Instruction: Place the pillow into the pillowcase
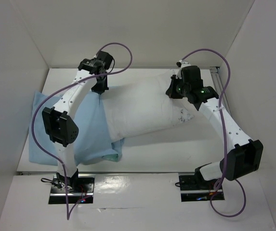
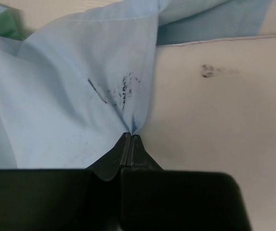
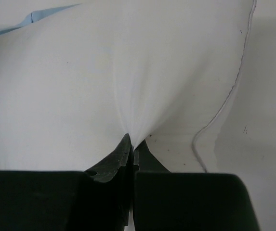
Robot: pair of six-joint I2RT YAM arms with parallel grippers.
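From above, the pillow point(image 1: 147, 113) lay across the middle of the table point(image 1: 176, 154), its left end overlapping the light blue pillowcase point(image 1: 87, 137) spread at the left. The wrist views showed the grips most clearly. The left gripper point(image 2: 129, 138) was pinched tight on a smudged fold of the pillowcase beside the pillow, and the right gripper point(image 3: 133, 144) was clamped on a pucker of white pillow fabric near its seamed edge.
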